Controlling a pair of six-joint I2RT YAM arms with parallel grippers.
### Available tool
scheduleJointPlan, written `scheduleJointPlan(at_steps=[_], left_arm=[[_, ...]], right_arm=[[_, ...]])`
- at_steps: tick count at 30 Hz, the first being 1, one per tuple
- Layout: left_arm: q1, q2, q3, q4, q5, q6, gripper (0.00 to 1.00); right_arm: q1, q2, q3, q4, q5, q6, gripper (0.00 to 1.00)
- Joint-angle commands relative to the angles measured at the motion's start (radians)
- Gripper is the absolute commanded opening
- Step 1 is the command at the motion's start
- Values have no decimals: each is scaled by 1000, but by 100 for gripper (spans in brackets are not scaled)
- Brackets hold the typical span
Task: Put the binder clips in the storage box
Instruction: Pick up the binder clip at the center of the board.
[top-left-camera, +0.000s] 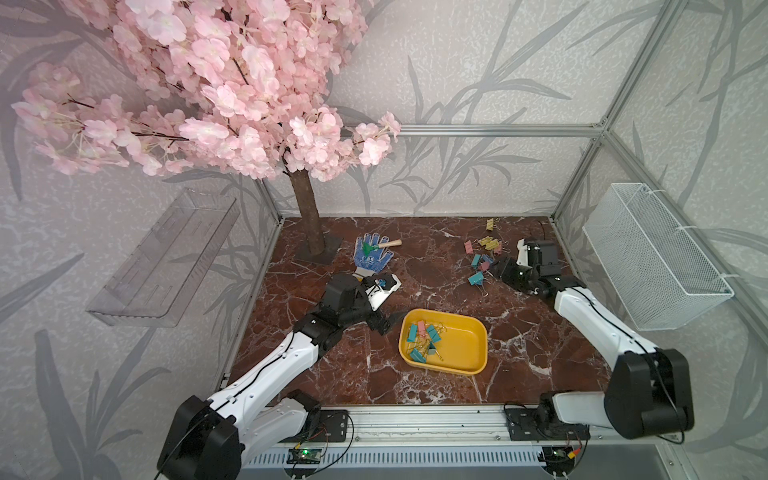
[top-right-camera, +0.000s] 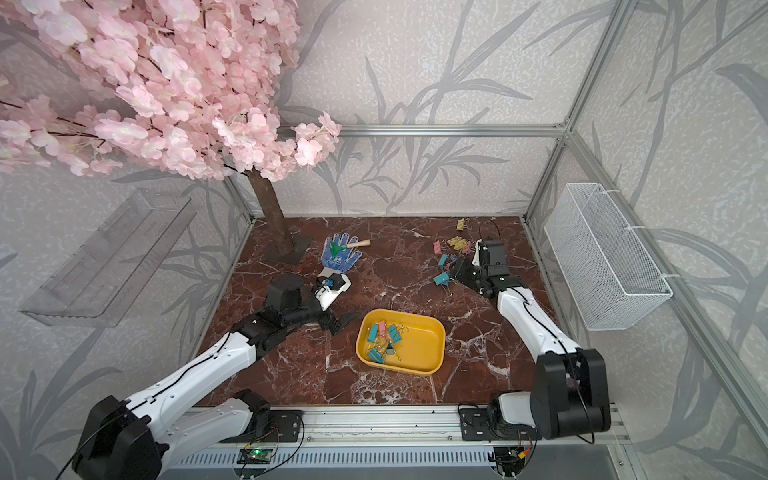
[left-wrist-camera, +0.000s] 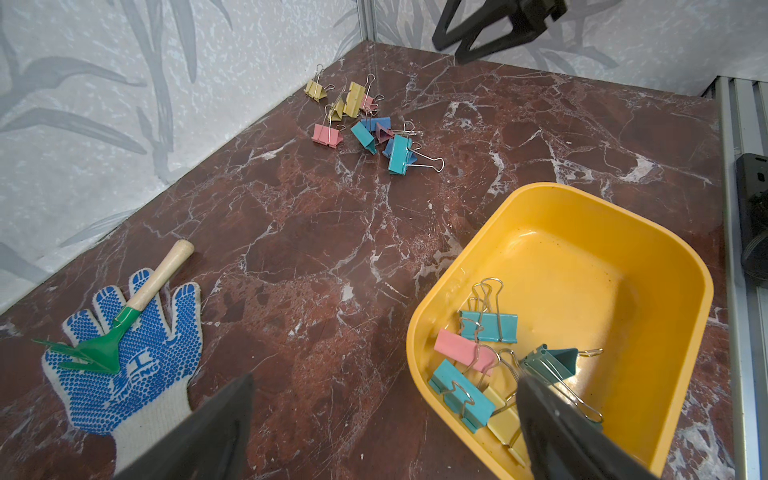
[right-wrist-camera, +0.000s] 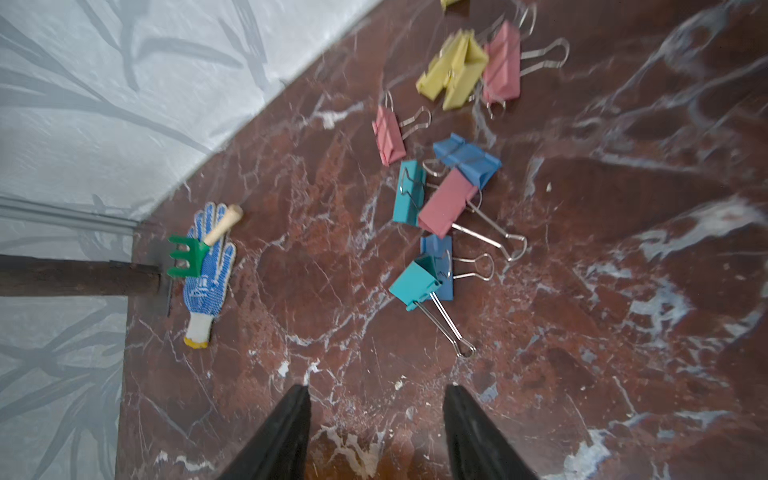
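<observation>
top views: storage box (top-left-camera: 461, 340) lower middle, reachable by both arms I guess; some binder clips (top-left-camera: 422, 336) inside, loose clips (top-left-camera: 480, 266) upper right
left wrist: left gripper (left-wrist-camera: 386, 377) wide apart, empty, just beside box
right wrist: right gripper (right-wrist-camera: 377, 387) apart, empty, facing the loose clips

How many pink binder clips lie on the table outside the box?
3 pink clips: one beside the yellow clips, one alone, one among blue and teal clips. More may be hidden.

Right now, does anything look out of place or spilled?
Nothing spilled or damaged. The storage box sits flat, some binder clips inside at one end. One yellow clip lies apart from the loose pile, nearer the back wall. A green rake rests on a glove by the tree.
</observation>
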Motion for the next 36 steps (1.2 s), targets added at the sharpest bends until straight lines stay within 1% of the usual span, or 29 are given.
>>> scheduleJointPlan(at_steps=[1, 5, 8, 12, 15, 20, 21, 25, 28, 36], left_arm=[[-7, -19, -9, -1, -13, 17, 100], [-8, -21, -10, -1, -17, 20, 100], [-10, -17, -10, 1, -17, 17, 100], [-15, -13, -10, 1, -18, 15, 100], [-18, -15, -14, 3, -24, 18, 100], [-18, -13, -13, 2, -31, 22, 100], [-19, -13, -13, 1, -32, 22, 100], [-20, -13, -12, -1, -35, 25, 100], [-21, -13, -12, -1, -37, 25, 100], [-22, -13, -13, -1, -37, 26, 100]], right_arm=[[-8, 73, 40, -10, -93, -57, 57], [-12, 168, 42, 12, -67, -76, 58], [-13, 247, 50, 36, -73, -101, 58], [-15, 358, 105, 8, -62, -158, 58], [-15, 411, 133, 2, -62, -178, 57], [-15, 462, 149, -2, -74, -187, 51], [-15, 466, 150, -4, -78, -188, 49], [-13, 459, 124, 9, -110, -178, 31], [-11, 444, 98, 32, -120, -169, 20], [7, 399, 77, 35, -115, -180, 2]])
